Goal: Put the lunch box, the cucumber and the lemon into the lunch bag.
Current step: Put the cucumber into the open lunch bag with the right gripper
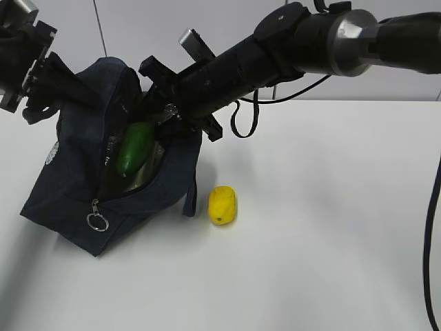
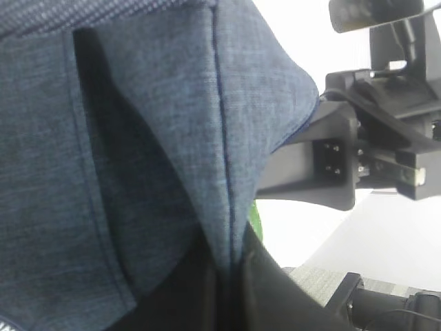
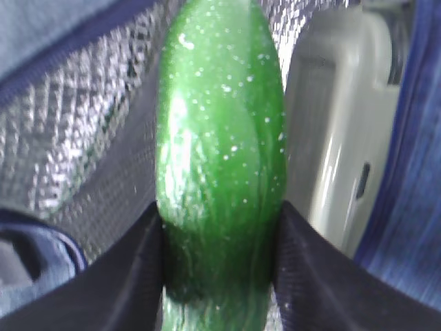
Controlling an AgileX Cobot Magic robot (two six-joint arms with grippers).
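Observation:
The navy lunch bag (image 1: 69,207) lies open on the white table at the left. My left gripper (image 2: 231,276) is shut on the bag's upper fabric edge (image 2: 227,172) and holds it up. My right gripper (image 3: 220,269) is shut on the green cucumber (image 3: 220,152) and holds it inside the bag's mouth, against the silver lining. The cucumber (image 1: 134,148) also shows in the exterior view, pointing down into the bag. The lunch box (image 3: 337,158) with its pale lid lies inside the bag, right of the cucumber. The yellow lemon (image 1: 222,205) sits on the table just right of the bag.
The bag's silver ring zipper pull (image 1: 97,221) hangs at its front corner. A dark strap (image 1: 191,196) hangs between the bag and the lemon. The right arm's cable (image 1: 433,227) runs down the right edge. The white table (image 1: 310,262) stretches right and forward.

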